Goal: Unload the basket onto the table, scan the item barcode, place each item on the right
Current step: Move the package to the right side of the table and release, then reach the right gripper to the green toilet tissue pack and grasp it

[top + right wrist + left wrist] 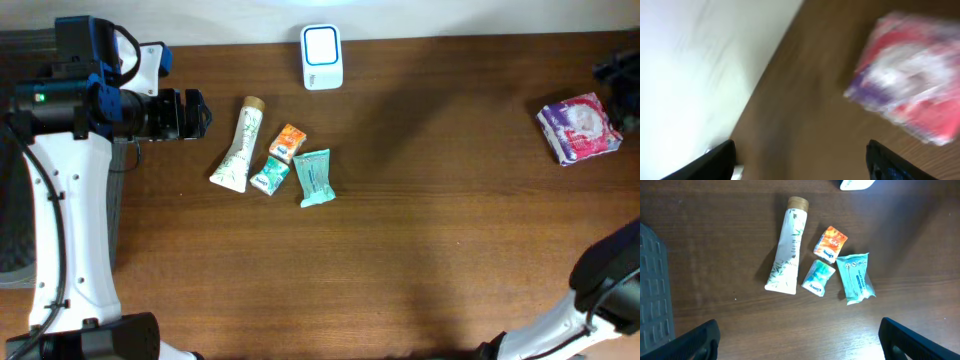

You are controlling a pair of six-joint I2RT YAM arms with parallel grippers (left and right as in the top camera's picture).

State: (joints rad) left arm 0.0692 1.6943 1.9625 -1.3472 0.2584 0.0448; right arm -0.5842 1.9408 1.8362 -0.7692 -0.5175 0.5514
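- Since four items lie clustered near the left gripper point(203, 113), that arm is judged the nearer one; its fingers are spread wide and hold nothing.
- Seen from overhead, the cluster sits toward 4 o'clock from it: white tube point(238, 146), orange packet point(288, 142), small green packet point(270, 176), teal wipes pack point(315, 178).
- The tube's long axis runs from 1 to 7 o'clock, with the cap at 1.
- At 12 o'clock from the cluster stands the barcode scanner point(322, 57), apart from it.
- The right gripper point(800, 160), fingers wide and empty, hovers by the pink pack point(580, 128) at the table's 3 o'clock side, well apart from the scanner.
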